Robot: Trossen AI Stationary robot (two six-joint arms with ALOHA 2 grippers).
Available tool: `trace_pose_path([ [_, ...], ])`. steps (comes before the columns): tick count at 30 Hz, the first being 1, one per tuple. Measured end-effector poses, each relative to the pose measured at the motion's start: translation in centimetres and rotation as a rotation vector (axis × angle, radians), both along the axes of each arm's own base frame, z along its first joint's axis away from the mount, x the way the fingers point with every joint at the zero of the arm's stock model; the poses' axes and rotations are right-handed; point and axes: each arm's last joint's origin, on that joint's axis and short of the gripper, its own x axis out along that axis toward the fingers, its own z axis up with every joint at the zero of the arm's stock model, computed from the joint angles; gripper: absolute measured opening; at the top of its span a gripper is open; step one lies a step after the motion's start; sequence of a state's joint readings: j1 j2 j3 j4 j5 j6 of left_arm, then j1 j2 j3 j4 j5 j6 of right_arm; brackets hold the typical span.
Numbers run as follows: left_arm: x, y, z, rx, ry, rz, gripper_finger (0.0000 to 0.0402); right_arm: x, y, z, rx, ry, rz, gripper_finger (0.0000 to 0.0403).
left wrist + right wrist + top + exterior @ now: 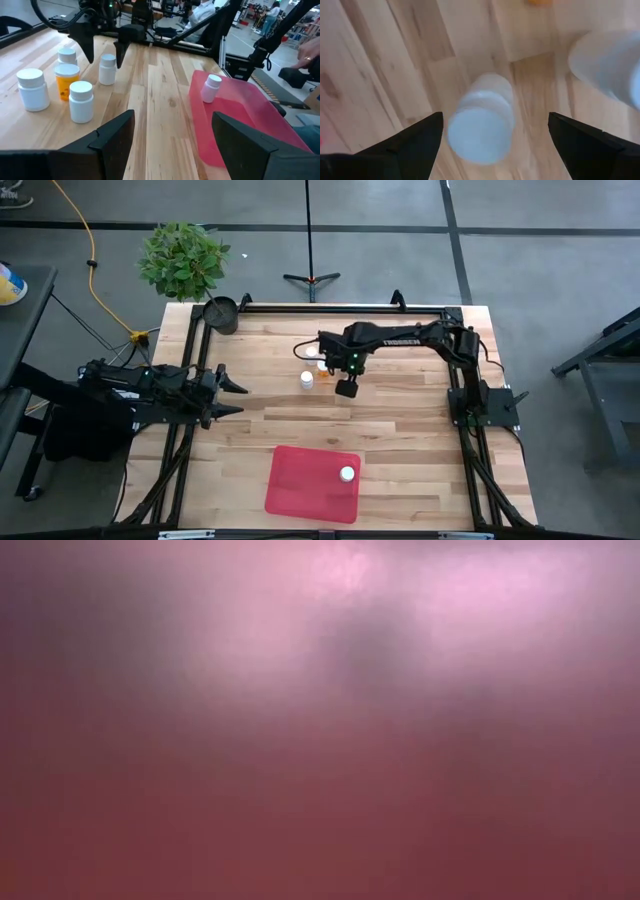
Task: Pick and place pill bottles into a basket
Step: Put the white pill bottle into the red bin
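Note:
Several small bottles stand upright on the wooden table [400,420]: white ones [33,89] [81,101] [66,54] [107,68] and an orange one with a white cap [66,80]. Another white bottle [347,474] [211,87] is in the red basket [300,490]. My right gripper [318,368] [104,47] is open, pointing down above the group. One white bottle [481,120] shows below and between its fingers. My left gripper [232,395] [172,135] is open and empty at the table's left.
A dark round pot [221,313] with a green plant [183,258] beside it stands at the table's far left corner. The low view shows only a red-pink blur. Bare wood lies between the bottles and the basket. A person's hand [310,50] shows beyond the table.

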State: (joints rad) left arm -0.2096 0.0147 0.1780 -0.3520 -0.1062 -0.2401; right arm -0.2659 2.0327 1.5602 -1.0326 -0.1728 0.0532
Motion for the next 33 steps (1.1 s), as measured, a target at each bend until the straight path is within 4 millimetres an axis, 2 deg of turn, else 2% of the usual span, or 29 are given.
trace_pose_path([
  [11,0.00,0.01,-0.02,0.001,0.002,0.004,0.0298,0.06,-0.05,-0.51,-0.007,-0.021,0.001,0.0341],
  [20,0.00,0.02,-0.02,0.001,0.002,0.006,0.0298,0.12,0.15,-0.51,-0.004,-0.023,0.013,0.0266],
  [28,0.00,0.02,-0.01,0.001,0.001,0.006,0.0298,0.14,0.20,-0.48,0.007,-0.027,0.015,0.0166],
  [33,0.00,0.02,-0.01,0.001,0.001,0.007,0.0298,0.15,0.27,-0.40,0.030,-0.035,0.017,0.0157],
])
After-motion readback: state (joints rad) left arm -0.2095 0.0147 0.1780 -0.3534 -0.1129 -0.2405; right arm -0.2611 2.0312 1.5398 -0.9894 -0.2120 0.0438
